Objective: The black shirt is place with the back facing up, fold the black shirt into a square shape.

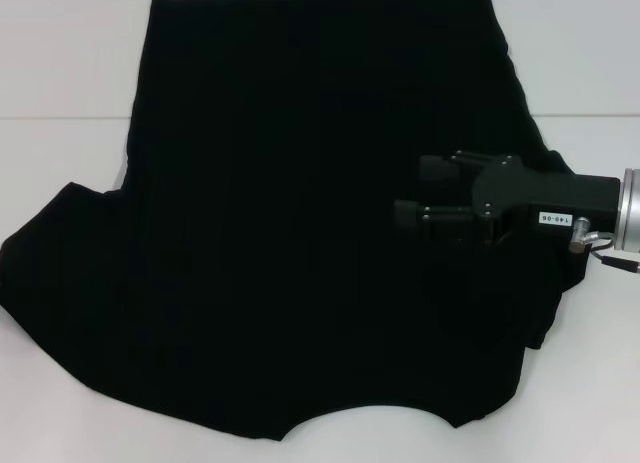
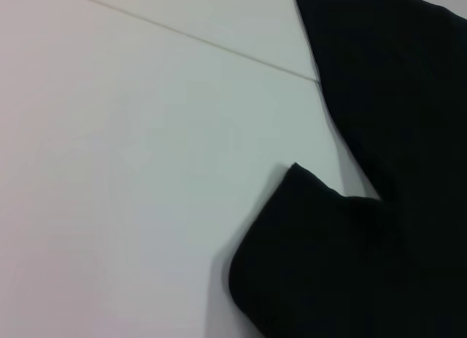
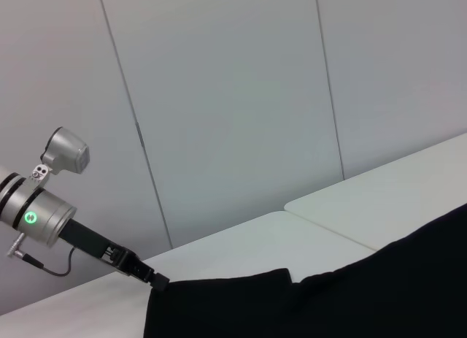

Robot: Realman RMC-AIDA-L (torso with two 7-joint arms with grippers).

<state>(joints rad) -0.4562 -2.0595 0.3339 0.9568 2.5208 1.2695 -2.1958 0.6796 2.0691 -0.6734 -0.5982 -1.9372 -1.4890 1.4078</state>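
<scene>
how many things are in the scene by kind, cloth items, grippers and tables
large plain black soft cloth T-shirt: 1
black hard-jointed robot grippers: 2, the right gripper over the shirt's right side, the left gripper at the shirt's edge in the right wrist view
white tabletop: 1
total: 4

The black shirt (image 1: 280, 233) lies spread on the table (image 1: 60, 73), covering most of its middle; neckline at the near edge, hem toward the far edge; one sleeve reaches toward the table's left edge; the right gripper (image 1: 425, 193) hangs over the shirt's right part, its arm entering from the right edge; in the right wrist view the left gripper (image 3: 157, 282) meets the shirt at its far side
</scene>
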